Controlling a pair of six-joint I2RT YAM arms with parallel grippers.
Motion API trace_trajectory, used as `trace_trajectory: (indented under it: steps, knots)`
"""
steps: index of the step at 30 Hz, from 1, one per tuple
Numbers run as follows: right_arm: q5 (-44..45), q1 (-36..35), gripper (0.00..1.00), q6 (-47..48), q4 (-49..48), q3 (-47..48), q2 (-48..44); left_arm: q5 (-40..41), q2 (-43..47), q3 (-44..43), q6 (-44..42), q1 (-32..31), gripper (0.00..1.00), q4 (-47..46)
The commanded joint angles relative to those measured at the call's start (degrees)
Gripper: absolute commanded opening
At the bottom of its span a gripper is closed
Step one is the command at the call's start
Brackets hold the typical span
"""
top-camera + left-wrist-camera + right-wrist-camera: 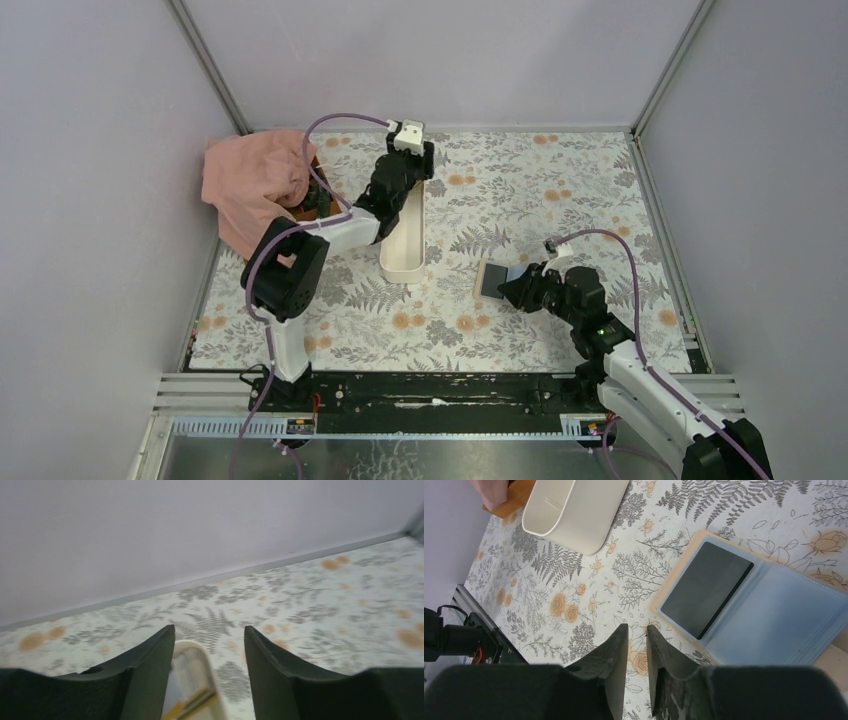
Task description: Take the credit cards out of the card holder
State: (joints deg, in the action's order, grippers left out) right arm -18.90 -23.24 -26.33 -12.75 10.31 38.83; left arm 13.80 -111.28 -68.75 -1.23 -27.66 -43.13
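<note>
The left gripper (pixel 209 629) is seen with its jaws well apart and nothing between them, hung over the far end of the white tray (pixel 192 645). The right gripper (pixel 636 627) is seen with its jaws nearly together, only a slim empty gap between them, nothing pinched, poised just beside the near-left corner of the card holder (pixel 774 615). The holder is laid open, blue side up, right of the tabletop's centre and nearer the near edge. One dark grey card (pixel 706 587) is tucked in its left sleeve, and the right sleeve looks empty. Inside the tray, which runs from mid-table towards the far edge, a pale flat thing with a yellow band is glimpsed. It is probably a card, but too blurred to be called. A drop-off is judged to be in hand. Next, the dark card's exposed edge has to be nipped and slid out flat while the cover is pinned down. At the far-left corner a wooden box (pixel 509 495) is draped in a pink cloth (pixel 250 180), its contents only partly hidden.
</note>
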Motion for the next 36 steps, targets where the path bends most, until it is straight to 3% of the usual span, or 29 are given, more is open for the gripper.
trace_trajectory:
  steps: [1, 4, 6, 8, 11, 12, 18, 21, 24, 36]
  knots:
    - [5.23, 0.22, 0.27, -0.39, -0.32, 2.66, 0.48, -3.24, 5.01, 3.35, 5.86, -3.75, 0.63, 3.71]
    - [10.41, 0.21, 0.28, -1.06, 2.52, 3.58, 1.82, 0.94, 5.64, 5.83, 5.38, -10.57, 0.64, 5.04]
    - [12.48, 0.26, 0.28, -1.56, 3.63, 4.04, 2.44, 3.24, 6.38, 8.23, 6.35, -14.76, 0.57, 4.66]
    - [14.26, 0.2, 0.28, -2.44, 4.29, 4.26, 3.09, 1.79, 8.12, 11.41, 9.63, -17.55, 0.42, 3.8]
    - [15.52, 0.27, 0.28, -3.88, 3.69, 3.9, 3.68, -7.82, 11.32, 17.35, 18.34, -18.95, 0.02, 1.38]
    - [14.9, 0.22, 0.27, -4.21, 2.72, 3.59, 3.96, -10.24, 11.98, 19.87, 21.57, -19.07, 0.0, 0.41]
    - [15.01, 0.62, 0.12, -8.41, -2.96, 1.92, 7.32, -19.04, 12.23, 27.43, 30.53, -19.15, 0.0, -3.18]
    - [14.61, 1.07, 0.05, -8.97, -4.73, 2.54, 10.3, -25.06, 10.08, 30.17, 36.04, -19.29, 0.0, -9.4]
    - [12.5, 1.3, 0.04, -9.68, -7.26, 2.87, 13.22, -27.09, 7.7, 31.36, 38.04, -20.51, 0.0, -13.87]
    - [5.55, 8.57, 0.1, -9.97, -11.32, 0.36, 23.16, -28.14, 1.78, 29.53, 41.03, -23.3, 0.0, -14.11]
